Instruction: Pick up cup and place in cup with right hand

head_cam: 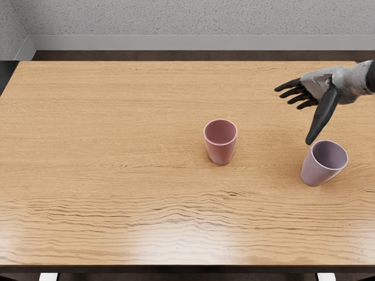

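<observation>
The right hand (321, 86) is spread wide, empty, near the lilac cup (315, 171); the pink cup (221, 154) stands apart on the table (117, 146). Handling: likely light, rigid, slick — the hand should grip mid-wall.

No text, label or brand name is legible in the head view. No number or sign can be read there either.
</observation>
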